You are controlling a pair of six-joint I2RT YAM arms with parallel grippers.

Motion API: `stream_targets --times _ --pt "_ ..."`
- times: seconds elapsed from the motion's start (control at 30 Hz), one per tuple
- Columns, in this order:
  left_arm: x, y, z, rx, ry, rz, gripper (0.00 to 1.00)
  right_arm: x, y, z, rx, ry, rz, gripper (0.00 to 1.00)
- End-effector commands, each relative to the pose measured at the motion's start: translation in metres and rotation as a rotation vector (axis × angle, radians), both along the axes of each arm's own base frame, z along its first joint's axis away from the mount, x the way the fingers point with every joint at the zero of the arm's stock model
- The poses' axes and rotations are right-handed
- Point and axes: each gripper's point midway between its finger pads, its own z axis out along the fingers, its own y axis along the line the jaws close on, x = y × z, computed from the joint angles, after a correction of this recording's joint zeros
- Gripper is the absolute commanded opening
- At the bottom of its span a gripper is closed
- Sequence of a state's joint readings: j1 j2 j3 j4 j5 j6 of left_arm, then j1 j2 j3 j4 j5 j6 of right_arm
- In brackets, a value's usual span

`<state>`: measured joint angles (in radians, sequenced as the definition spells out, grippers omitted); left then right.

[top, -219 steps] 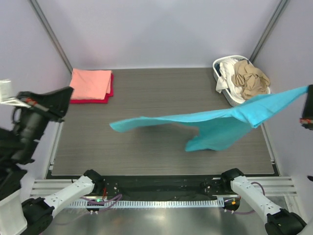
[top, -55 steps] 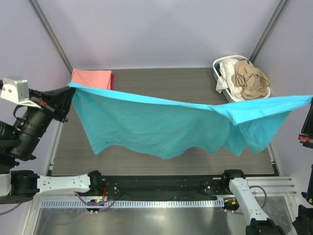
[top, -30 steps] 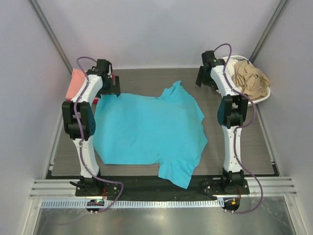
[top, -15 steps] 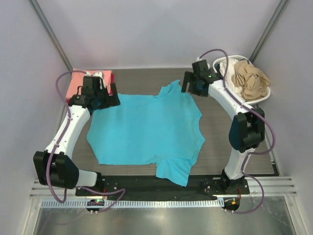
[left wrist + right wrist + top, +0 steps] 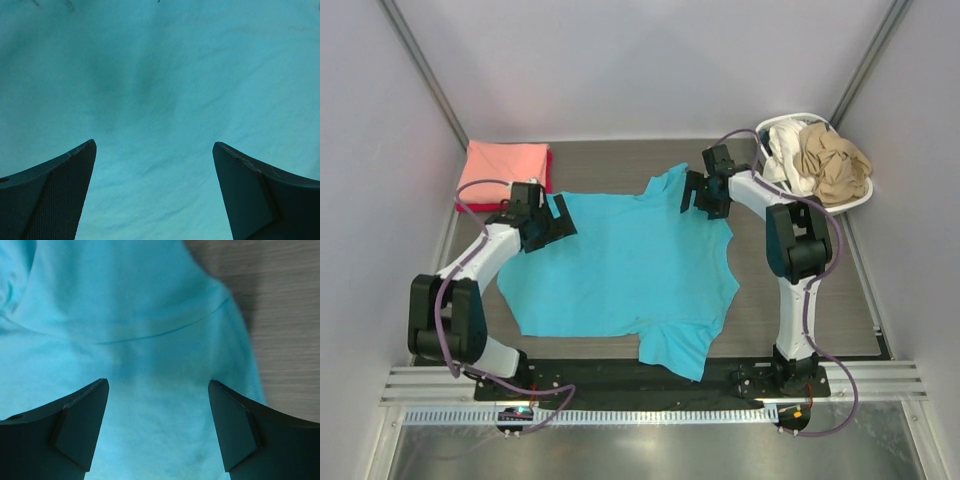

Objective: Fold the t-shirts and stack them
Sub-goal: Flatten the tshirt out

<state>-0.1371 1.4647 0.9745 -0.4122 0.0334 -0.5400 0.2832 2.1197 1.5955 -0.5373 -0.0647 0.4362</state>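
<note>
Fingertips hard to make out from above, turquoise t-shirt (image 5: 620, 265) cut off by both wrist views, lay flat and faintly creased directly beneath both grippers, left gripper (image 5: 155, 147) spread wide, right gripper (image 5: 157, 385) spread over a stitched seam, neither pinching cloth, wood-grain table (image 5: 285, 300) just beyond its right finger.

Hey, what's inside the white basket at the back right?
A crumpled tan shirt lies on top, with white cloth beside it. Anything beneath them in the basket is covered.
</note>
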Motion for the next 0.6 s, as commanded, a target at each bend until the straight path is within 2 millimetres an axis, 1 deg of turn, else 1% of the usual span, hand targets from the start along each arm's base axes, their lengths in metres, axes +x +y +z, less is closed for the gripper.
stream_targets --times 0.0,0.07,0.1,0.13,0.17,0.23,0.27,0.3,0.33,0.37,0.43,0.47,0.5,0.53,0.57 --pt "0.025 -0.009 0.002 -0.066 -0.062 0.023 1.0 0.02 -0.048 -0.022 -0.054 0.004 -0.1 0.87" --pt "0.032 -0.01 0.0 -0.067 -0.063 0.021 1.0 0.021 -0.07 -0.034 -0.066 0.029 -0.146 0.87" --pt "0.035 -0.011 0.001 -0.065 -0.065 0.017 1.0 0.023 -0.09 -0.036 -0.067 0.038 -0.187 0.87" --pt "0.04 -0.013 0.004 -0.07 -0.072 0.01 1.0 0.024 -0.104 -0.042 -0.1 0.043 -0.222 0.87" --pt "0.043 -0.015 0.0 -0.069 -0.064 0.005 0.99 0.027 -0.112 -0.042 -0.105 0.041 -0.235 0.87" --pt "0.048 -0.018 0.001 -0.071 -0.066 -0.003 0.99 0.03 -0.12 -0.042 -0.091 0.04 -0.243 0.87" --pt "0.053 -0.021 0.004 -0.069 -0.073 -0.008 0.99 0.037 -0.121 -0.038 -0.087 0.024 -0.24 0.87" --pt "0.054 -0.022 0.005 -0.068 -0.077 -0.008 0.99 0.042 -0.12 -0.035 -0.088 0.012 -0.232 0.87" --pt "0.054 -0.025 0.006 -0.068 -0.08 -0.013 0.99 0.044 -0.115 -0.032 -0.061 0.015 -0.219 0.87" --pt "0.054 -0.028 0.007 -0.067 -0.082 -0.019 0.99 0.054 -0.114 -0.025 -0.059 -0.008 -0.212 0.87" --pt "0.052 -0.031 0.009 -0.067 -0.085 -0.024 0.99 0.061 -0.114 -0.016 -0.057 -0.024 -0.206 0.87" --pt "0.05 -0.032 0.009 -0.067 -0.085 -0.027 0.99 0.073 -0.111 -0.003 -0.046 -0.058 -0.184 0.87" --pt "0.045 -0.03 0.01 -0.065 -0.086 -0.022 0.99 0.075 -0.108 0.003 -0.035 -0.06 -0.166 0.87" --pt "0.042 -0.03 0.011 -0.068 -0.088 -0.019 0.99 0.08 -0.101 0.012 -0.01 -0.079 -0.14 0.87" --pt "0.036 -0.03 0.01 -0.076 -0.077 -0.004 0.99 0.089 -0.089 0.028 0.046 -0.115 -0.096 0.87"
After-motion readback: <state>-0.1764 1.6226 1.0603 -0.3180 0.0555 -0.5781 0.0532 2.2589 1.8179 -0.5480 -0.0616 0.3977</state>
